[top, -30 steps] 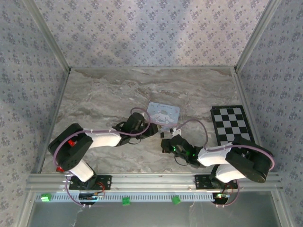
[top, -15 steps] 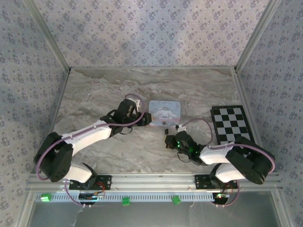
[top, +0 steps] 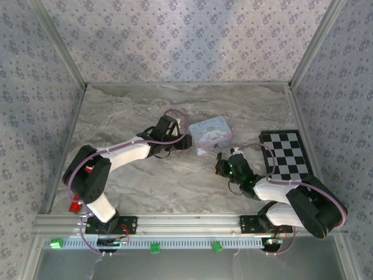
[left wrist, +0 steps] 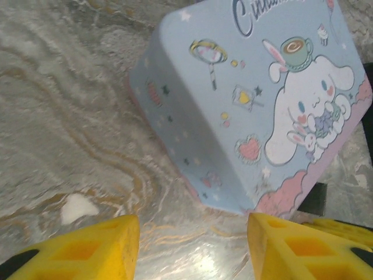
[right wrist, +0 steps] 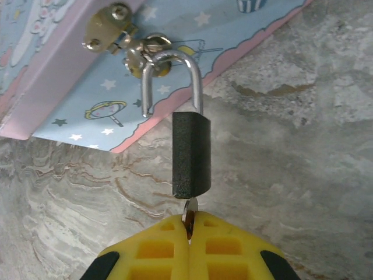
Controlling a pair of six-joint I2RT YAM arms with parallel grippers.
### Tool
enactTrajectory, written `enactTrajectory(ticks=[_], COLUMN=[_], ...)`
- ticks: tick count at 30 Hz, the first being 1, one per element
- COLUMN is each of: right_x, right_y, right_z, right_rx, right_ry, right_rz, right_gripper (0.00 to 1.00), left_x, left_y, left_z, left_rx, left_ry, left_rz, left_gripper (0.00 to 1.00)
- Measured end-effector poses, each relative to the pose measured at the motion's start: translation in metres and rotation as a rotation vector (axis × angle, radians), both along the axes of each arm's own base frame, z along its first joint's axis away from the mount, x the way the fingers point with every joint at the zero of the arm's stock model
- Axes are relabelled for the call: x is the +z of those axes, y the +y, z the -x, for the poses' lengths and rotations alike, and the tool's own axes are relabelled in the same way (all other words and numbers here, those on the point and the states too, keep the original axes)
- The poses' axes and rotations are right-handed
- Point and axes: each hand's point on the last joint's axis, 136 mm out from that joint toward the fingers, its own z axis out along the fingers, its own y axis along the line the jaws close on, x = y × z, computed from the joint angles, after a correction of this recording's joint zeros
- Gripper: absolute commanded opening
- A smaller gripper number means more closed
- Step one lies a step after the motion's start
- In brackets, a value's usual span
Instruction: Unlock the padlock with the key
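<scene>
Padlock (right wrist: 190,154) matte black, steel shackle sprung; right jaws pinch key (right wrist: 189,206), left jaws apart.

Black padlock (right wrist: 190,154), silver shackle (right wrist: 197,87); pale-blue tin (left wrist: 250,111), white bunny print; black-and-white checkered board (top: 284,153); grey marbled table (top: 128,114).

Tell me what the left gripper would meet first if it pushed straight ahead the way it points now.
Most likely the pale blue cartoon-printed tin box: its near corner sits right ahead of the open left gripper. A strip of marbled tabletop lies between them, and its depth is unclear.
</scene>
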Motion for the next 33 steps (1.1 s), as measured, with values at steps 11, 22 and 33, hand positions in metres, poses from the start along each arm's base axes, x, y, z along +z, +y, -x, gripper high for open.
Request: enactTrajectory(ticks=[11,22,33], right_x=[-0.006,0.011,0.026], right_y=[-0.009,-0.026,-0.055], right_z=[0.000,0.002,-0.015], right_rx=[0.002,-0.005,-0.031], right_ry=[0.049,0.048,0.036], right_rz=[-0.013,-0.023,-0.072], right_gripper=[0.26,0.49,0.48], left_x=[-0.018,-0.016,-0.013], left_y=[-0.021,-0.032,-0.036], left_z=[-0.009,-0.015,-0.019], left_rx=[0.050,0.079,0.092], left_ry=[0.061,0.063,0.052], left_rz=[0.024,0.063,0.088], left_gripper=[0.48,0.47,0.47])
